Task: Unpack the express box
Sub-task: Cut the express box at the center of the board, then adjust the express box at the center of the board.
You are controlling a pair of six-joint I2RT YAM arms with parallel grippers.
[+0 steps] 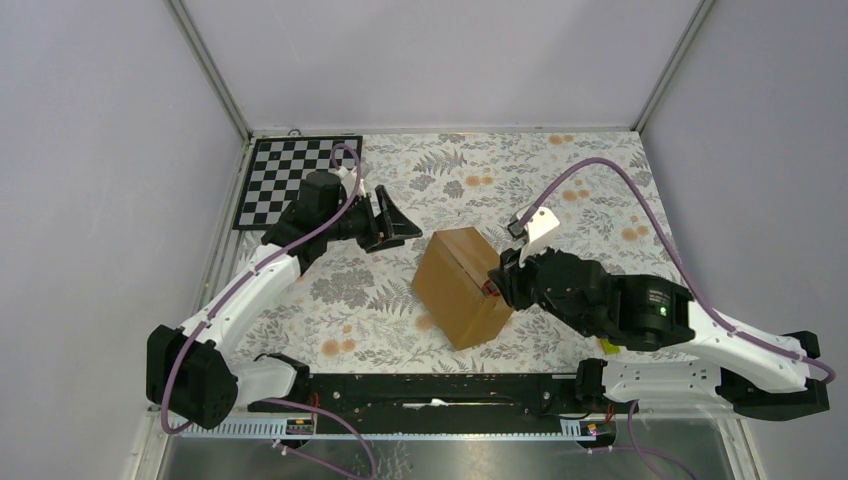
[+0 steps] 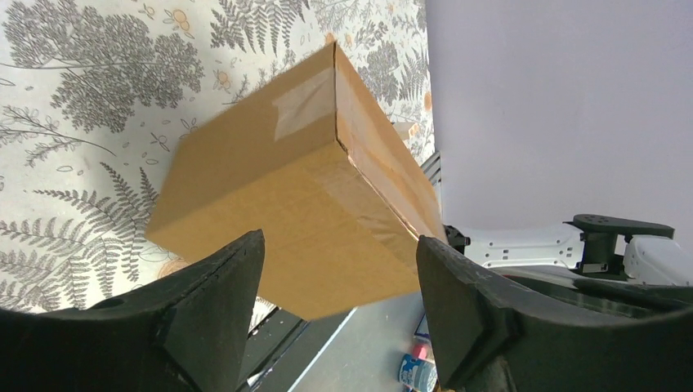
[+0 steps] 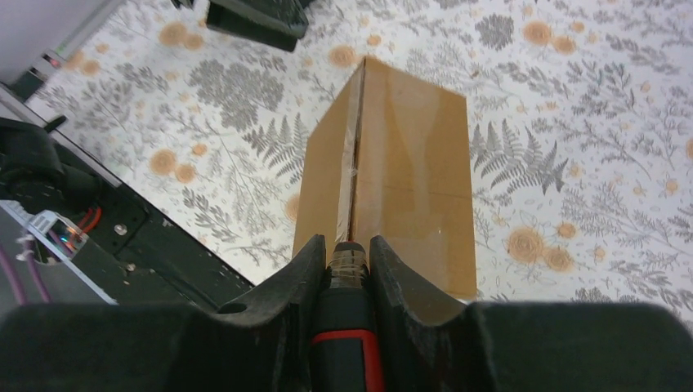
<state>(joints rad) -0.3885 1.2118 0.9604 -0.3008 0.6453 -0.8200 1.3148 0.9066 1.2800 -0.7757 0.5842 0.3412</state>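
From above, the express box (image 1: 462,285) sits about mid-table on the floral cloth (image 1: 560,180), turned at an angle. The left gripper (image 1: 395,225) hangs just off its far-left corner with jaws spread and nothing in them, and a checkerboard (image 1: 290,180) lies in the far-left corner. The right gripper (image 1: 497,283) is up against the box's right edge. In the left wrist view the box shows past the wide-apart fingers, clear tape (image 2: 304,104) on its seams, not touching either finger. In the right wrist view the fingers are clamped on a cutter (image 3: 347,327) with a red and black handle. Its tip looks like it's right on the box's taped seam, though contact is hard to call.
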